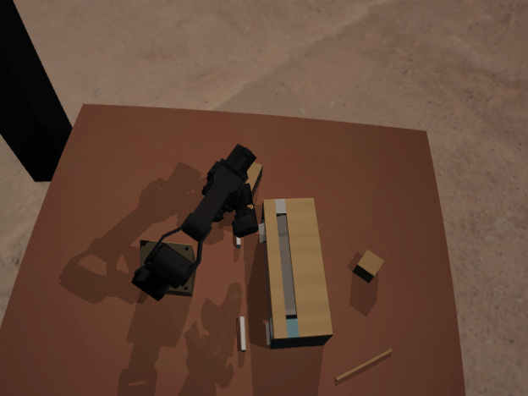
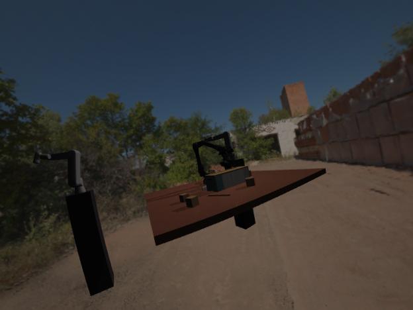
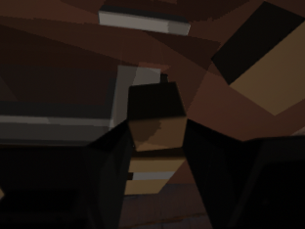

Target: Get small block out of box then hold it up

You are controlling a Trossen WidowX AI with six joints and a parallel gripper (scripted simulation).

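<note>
The small tan block is out of the box and sits between the fingers in the wrist view. My gripper is shut on it and appears to hold it above the table, just off one end of the box's front side. The long box stands upright on the table, with a tan top, a slot along it, a white patch at the near-gripper end and a teal patch at the other end. In the wrist view, part of the box top shows below the held block.
A larger tan block stands behind the gripper, close to the box. White bars lie in front of the box. A tan cube and a thin stick lie beyond it. Two more cubes show in the exterior view.
</note>
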